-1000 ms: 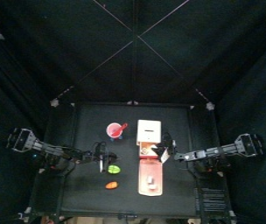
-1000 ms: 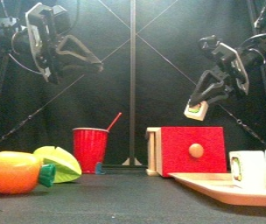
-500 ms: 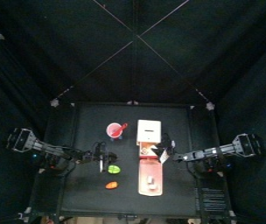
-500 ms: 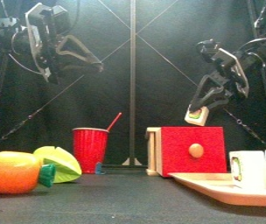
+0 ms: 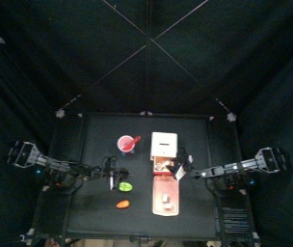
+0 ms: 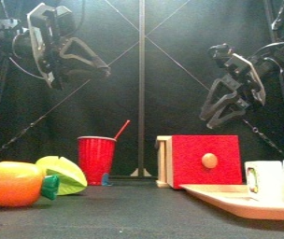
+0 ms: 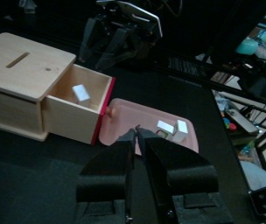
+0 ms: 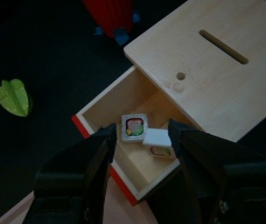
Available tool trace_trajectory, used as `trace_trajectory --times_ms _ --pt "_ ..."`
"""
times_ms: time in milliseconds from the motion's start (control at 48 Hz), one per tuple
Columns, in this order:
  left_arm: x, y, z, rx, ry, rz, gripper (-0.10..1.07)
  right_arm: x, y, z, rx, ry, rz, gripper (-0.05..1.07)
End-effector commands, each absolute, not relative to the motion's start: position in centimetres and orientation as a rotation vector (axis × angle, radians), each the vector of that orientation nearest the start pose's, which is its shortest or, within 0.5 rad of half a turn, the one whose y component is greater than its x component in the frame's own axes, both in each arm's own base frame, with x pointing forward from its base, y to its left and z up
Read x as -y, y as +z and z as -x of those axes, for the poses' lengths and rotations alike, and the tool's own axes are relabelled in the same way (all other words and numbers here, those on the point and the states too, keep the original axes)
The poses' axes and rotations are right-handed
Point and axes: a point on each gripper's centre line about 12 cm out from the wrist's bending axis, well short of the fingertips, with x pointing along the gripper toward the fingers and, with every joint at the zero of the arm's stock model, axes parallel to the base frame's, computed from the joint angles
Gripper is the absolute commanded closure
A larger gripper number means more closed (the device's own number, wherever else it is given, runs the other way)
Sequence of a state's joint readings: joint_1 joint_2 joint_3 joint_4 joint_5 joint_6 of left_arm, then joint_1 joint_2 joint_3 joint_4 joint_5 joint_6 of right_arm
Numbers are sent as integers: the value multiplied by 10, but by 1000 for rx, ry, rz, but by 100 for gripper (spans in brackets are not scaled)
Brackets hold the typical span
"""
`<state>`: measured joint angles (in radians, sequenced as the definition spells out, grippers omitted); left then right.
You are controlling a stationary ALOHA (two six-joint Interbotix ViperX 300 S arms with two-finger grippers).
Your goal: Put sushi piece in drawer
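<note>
1. White-and-green sushi piece [image 8: 136, 128] now lies in the open red-fronted tray of the pale beige wooden drawer [image 8: 194, 70], with a second white piece touching it; a second ago it hung in the right gripper [image 6: 228, 101].
2. Right gripper's jaws are spread, empty, above the drawer.
3. Drop looks done; drawer not shut.
4. Left gripper [image 7: 139, 144] pinched closed, parked high, well apart.

open end effector [image 8: 143, 140] above drawer [image 8: 194, 74], two sushi pieces [image 8: 136, 128] inside
</note>
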<state>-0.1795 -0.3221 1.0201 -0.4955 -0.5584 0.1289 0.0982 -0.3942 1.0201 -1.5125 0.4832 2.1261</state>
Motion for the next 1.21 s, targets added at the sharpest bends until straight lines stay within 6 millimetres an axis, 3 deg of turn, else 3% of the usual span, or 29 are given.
trace_trajectory --times_ms 0,812,1188 --pt "25 224 -309 -146 103 261 42 28 197 -274 -465 -543 -414 17" --pt "25 224 -309 -148 103 261 42 29 193 -271 -477 -556 -428 17" --pt "24 225 -309 -143 105 261 42 19 193 -272 -487 -518 -433 17"
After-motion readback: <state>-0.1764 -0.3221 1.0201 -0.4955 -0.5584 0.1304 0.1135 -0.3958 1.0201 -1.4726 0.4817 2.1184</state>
